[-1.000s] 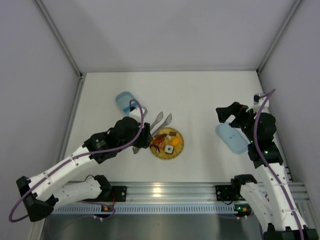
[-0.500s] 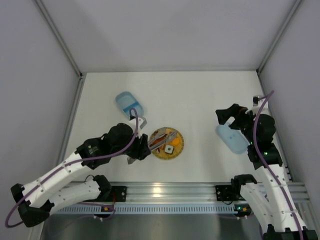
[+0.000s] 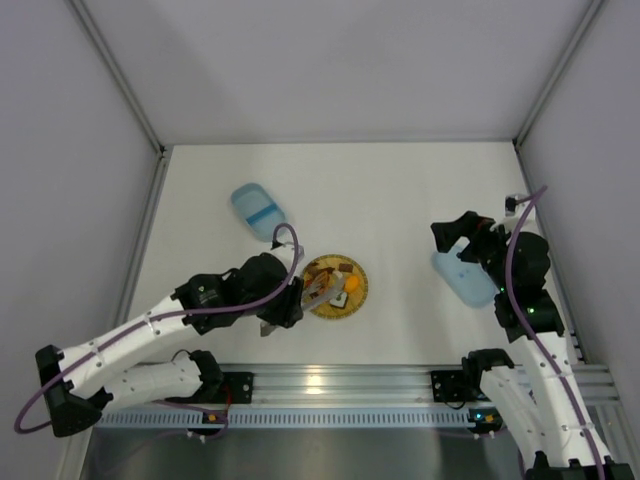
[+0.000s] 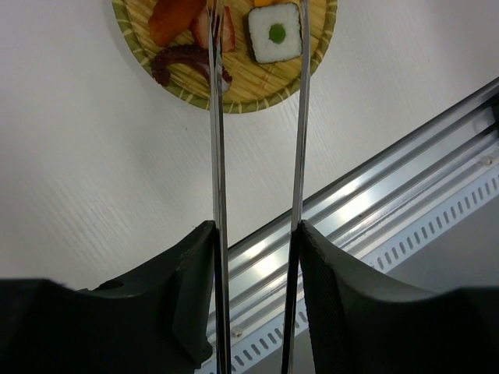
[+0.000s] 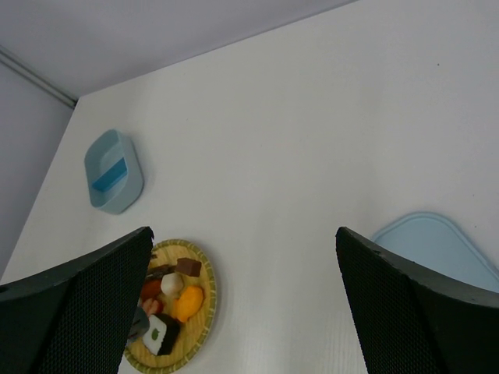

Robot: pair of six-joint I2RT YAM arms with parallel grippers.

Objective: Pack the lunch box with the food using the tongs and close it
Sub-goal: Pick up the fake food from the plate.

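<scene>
My left gripper [image 3: 291,303] is shut on the tongs [image 3: 318,292], one silver arm against each finger [image 4: 331,288]. In the left wrist view the tongs [image 4: 217,148] stand apart, their ends over the food [image 4: 274,33]: a white roll with a green dot lies between the arms, and orange and red pieces lie by the left arm. The food [image 3: 351,285] sits on a round woven plate [image 3: 362,278]. The open light-blue lunch box [image 3: 258,210] lies beyond the plate at the back left. Its lid [image 3: 462,278] lies flat at the right, just below my open, empty right gripper [image 3: 455,232].
The right wrist view shows the lunch box [image 5: 113,171] far left, the plate [image 5: 209,308] near left and the lid [image 5: 437,245] at the right, with the right gripper [image 5: 242,231] spread wide. A metal rail [image 3: 330,380] runs along the near edge.
My left arm has drawn back toward the near edge and swung the tongs round, from tips past the plate's far side to tips over the food. The right arm has hardly moved.
</scene>
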